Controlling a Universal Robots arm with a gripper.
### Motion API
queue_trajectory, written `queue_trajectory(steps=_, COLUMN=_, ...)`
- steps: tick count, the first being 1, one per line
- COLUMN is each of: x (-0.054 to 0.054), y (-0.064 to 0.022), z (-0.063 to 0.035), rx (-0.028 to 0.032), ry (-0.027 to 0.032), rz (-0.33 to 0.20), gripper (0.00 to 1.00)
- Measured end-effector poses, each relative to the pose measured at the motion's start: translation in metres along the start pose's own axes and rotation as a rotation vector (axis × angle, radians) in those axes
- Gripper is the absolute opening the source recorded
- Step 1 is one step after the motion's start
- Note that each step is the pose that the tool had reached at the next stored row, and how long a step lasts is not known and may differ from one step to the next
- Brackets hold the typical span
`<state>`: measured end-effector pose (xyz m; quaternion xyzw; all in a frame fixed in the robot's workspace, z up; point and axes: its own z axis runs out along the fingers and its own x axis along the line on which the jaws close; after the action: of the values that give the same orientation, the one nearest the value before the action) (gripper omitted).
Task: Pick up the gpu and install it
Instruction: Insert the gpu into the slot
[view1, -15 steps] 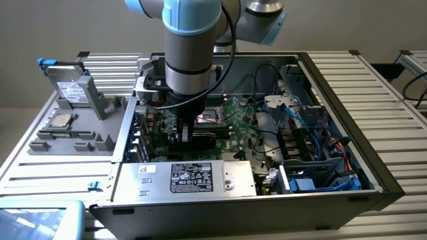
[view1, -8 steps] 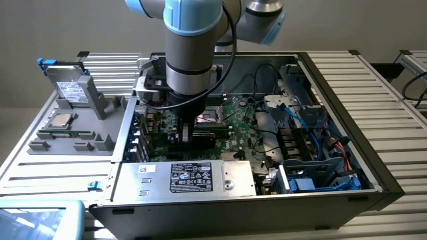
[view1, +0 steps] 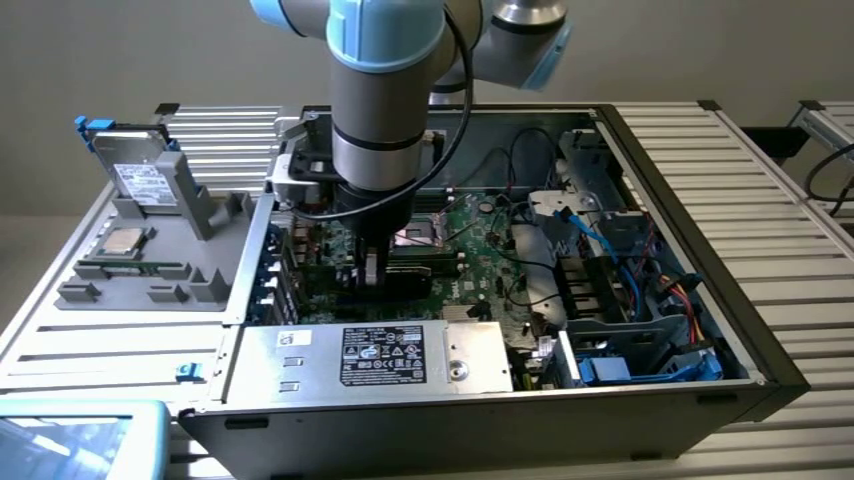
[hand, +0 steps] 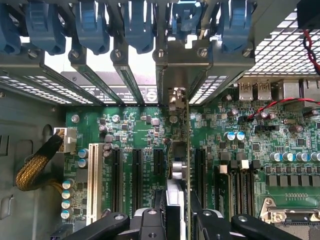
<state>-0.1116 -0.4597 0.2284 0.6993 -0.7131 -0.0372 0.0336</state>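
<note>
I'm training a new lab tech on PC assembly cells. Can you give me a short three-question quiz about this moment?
1. True or false: the gpu stands on edge between the claw fingers, over the motherboard slots.
2. Where is the claw in the exterior view?
A. Over the grey holder outside the case
B. Down inside the open computer case
C. Above the blue-rimmed tray
3. Fill in: the grey boxy drive stands upright in the grey holder on the exterior view's ____ side.

Key
1. True
2. B
3. left
</note>
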Motion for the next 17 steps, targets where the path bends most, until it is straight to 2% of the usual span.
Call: queue_trajectory(steps=17, x=0.0, y=-0.0007, z=-0.0002, rx=-0.0001, ry=0.0001, rz=0.0, gripper=0.29)
